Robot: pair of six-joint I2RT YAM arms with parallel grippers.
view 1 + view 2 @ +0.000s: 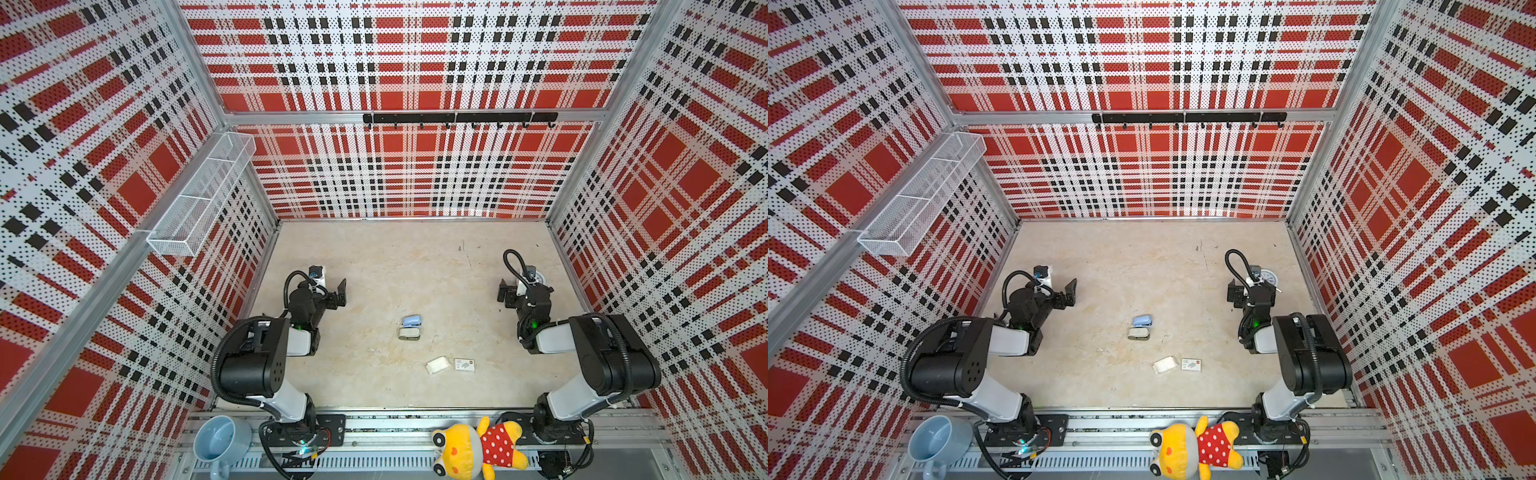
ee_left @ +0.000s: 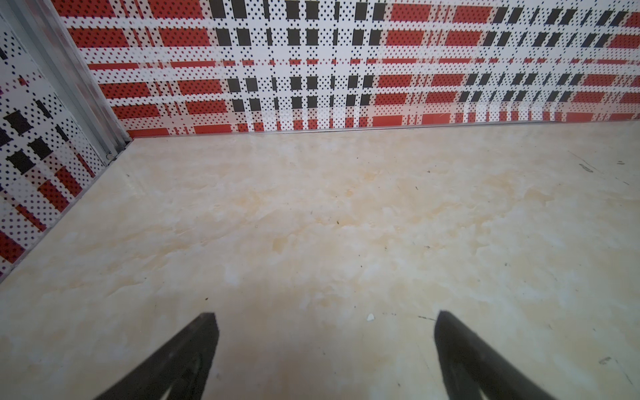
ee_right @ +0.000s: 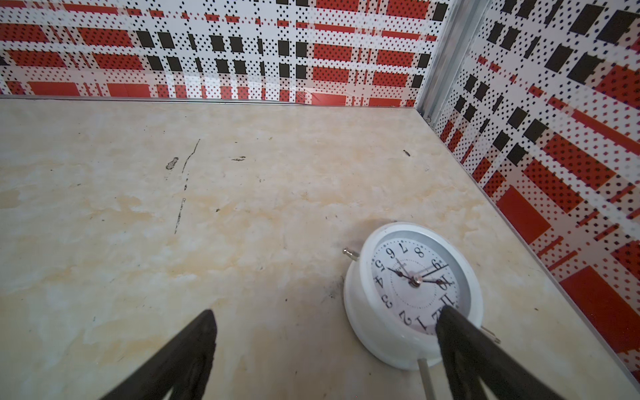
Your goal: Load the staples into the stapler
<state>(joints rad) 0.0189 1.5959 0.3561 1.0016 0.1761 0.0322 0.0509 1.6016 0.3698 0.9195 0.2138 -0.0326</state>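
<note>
Standing wide apart, the fingers of the left gripper (image 2: 325, 316) frame nothing but bare table (image 2: 311, 214) in the left wrist view, and they hold nothing. The right gripper (image 3: 325, 313) is spread just as wide and is empty too. Its wrist view adds a white clock (image 3: 412, 294) lying face up; one finger crosses its rim in the picture, though whether it touches cannot be told. Both wrist views look toward the far wall and show none of the task's things.

Only the top views do that. In both, the stapler (image 1: 412, 321) (image 1: 1142, 320), light blue, lies about mid-table, with a grey-beige stapler (image 1: 409, 333) just beside it at its 6 o'clock. The staples (image 1: 437, 365) sit in their white tray at 5 o'clock from that pair, too small for single strips to show. A printed sleeve (image 1: 464, 365) lies near the tray's 3 o'clock. Seen from the stapler, the left gripper (image 1: 341, 293) hangs between 9 and 10 o'clock and the right gripper (image 1: 503, 293) between 2 and 3, both well apart from it. The clock (image 1: 1268, 277) is half hidden by the right wrist.

Each arm rises from the rail (image 1: 374, 424) at the table's 6 o'clock edge, leans outward, folds sharply at the elbow and carries its wrist low over the table.
</note>
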